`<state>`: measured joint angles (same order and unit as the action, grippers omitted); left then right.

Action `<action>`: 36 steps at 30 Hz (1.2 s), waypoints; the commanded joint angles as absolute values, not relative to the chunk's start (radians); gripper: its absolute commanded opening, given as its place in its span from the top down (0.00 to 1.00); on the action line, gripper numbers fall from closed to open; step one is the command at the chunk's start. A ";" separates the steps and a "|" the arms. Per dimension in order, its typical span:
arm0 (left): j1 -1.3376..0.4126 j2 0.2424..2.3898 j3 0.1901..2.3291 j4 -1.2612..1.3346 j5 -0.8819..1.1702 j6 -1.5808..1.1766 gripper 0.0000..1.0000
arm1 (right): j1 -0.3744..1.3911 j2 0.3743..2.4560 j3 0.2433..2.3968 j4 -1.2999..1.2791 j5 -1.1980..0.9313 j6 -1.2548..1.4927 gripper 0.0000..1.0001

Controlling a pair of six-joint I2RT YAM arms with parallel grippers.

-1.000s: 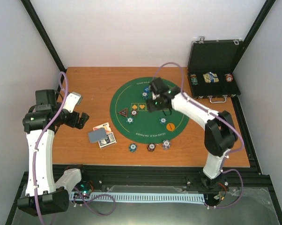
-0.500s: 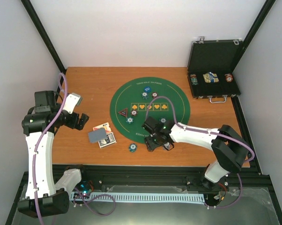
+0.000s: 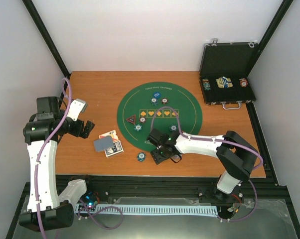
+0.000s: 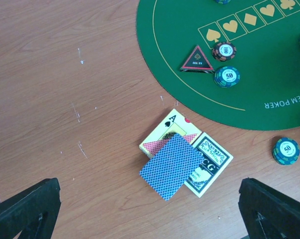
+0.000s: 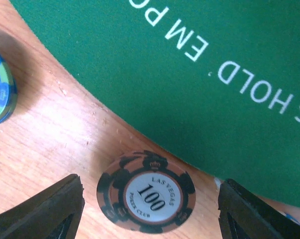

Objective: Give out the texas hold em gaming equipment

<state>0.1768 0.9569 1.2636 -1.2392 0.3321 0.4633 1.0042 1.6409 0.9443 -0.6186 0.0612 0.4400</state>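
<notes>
My right gripper (image 3: 160, 155) hangs low over the near rim of the green poker mat (image 3: 190, 107). It is open, and in the right wrist view a brown-and-black 100 poker chip (image 5: 146, 198) lies flat on the wood between the fingers of the right gripper (image 5: 149, 211), touching neither. A blue-green chip (image 3: 141, 157) sits just to its left. My left gripper (image 3: 85, 128) is open above the bare wood, near the blue-backed playing cards (image 4: 171, 166). The black-and-red triangle marker (image 4: 197, 59) and two chips (image 4: 226, 76) lie on the mat's left side.
An open black case (image 3: 227, 59) with chips and a deck stands at the back right. More chips and a blue disc (image 3: 156, 94) sit near the mat's far side. An ace (image 4: 166, 130) and a card box (image 4: 212, 162) lie under the blue-backed card.
My right arm swung from the mat's middle to its near edge and came down over the 100 chip. The left arm has stayed still.
</notes>
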 commanded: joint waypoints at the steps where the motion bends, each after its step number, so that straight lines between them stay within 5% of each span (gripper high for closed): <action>1: 0.185 0.941 1.296 -1.251 0.327 0.450 0.00 | 1.015 1.674 0.988 -0.610 0.064 0.429 0.28; 26: 0.185 0.948 1.282 -1.233 0.327 0.447 0.00 | 1.015 1.712 1.013 -0.635 0.054 0.401 0.64; 36: 0.184 0.951 1.282 -1.232 0.331 0.448 0.00 | 1.015 1.674 1.070 -0.693 0.073 0.389 0.69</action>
<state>0.1768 0.9554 1.2636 -1.2385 0.3252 0.4629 1.0046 1.7084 1.0286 -0.6609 0.0467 0.4007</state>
